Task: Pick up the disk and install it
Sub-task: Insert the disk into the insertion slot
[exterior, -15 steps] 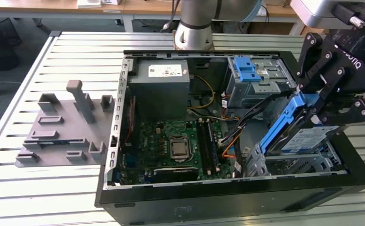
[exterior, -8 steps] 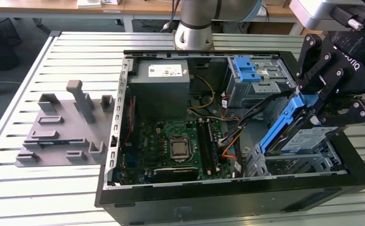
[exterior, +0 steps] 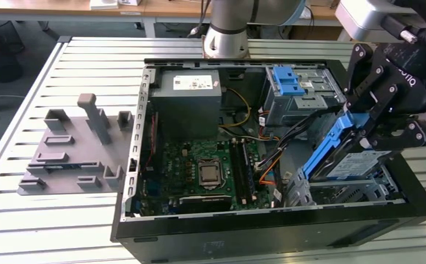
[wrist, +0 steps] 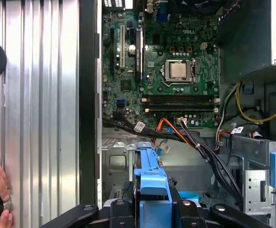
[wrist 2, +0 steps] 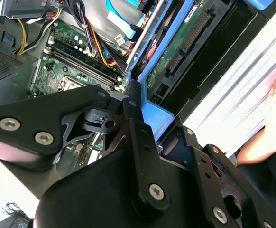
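Over corner bay of open black computer case (exterior: 271, 234), exterior view's right: black gripper (exterior: 365, 132) pinches tilted silver-metal disk in blue plastic carrier (exterior: 348, 164). Second wrist view: fingers (wrist 2: 134, 95) clamp carrier. First wrist view: disk (wrist: 152, 176) looks unseated. Pickup done, install pending.

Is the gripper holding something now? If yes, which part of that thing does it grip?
Yes. The gripper is shut on the disk. It grips the raised end of the blue carrier frame, and the disk hangs tilted.

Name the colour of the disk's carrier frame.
Blue carrier frame around the disk, clearest in the exterior view.
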You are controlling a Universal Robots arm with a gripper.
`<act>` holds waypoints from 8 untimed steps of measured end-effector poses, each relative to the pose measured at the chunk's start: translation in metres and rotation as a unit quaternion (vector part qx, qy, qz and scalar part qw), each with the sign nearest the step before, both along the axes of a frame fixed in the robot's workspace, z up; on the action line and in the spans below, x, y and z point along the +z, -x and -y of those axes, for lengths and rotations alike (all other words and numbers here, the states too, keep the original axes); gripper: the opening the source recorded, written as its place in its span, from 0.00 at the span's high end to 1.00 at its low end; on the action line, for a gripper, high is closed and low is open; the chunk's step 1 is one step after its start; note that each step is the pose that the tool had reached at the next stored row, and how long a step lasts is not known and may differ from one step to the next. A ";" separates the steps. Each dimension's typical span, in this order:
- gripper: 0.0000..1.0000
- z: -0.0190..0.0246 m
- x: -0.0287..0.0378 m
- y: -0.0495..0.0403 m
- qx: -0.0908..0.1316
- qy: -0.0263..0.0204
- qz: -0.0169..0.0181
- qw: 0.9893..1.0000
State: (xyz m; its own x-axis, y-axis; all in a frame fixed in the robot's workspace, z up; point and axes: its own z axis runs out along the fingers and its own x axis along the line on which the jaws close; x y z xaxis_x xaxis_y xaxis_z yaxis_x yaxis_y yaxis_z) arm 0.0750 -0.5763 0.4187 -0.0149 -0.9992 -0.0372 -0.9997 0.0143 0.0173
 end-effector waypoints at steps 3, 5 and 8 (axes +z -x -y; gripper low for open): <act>0.64 0.0000 -0.0024 0.0000 0.000 0.000 0.000 1.000; 0.64 0.0000 -0.0037 0.0000 0.000 0.000 0.000 1.000; 0.64 0.0000 -0.0054 0.0000 0.000 0.000 0.000 1.000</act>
State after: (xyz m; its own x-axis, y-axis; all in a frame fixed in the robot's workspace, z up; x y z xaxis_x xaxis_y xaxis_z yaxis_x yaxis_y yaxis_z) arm 0.0750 -0.5762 0.4133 -0.0150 -0.9992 -0.0371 -0.9997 0.0143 0.0173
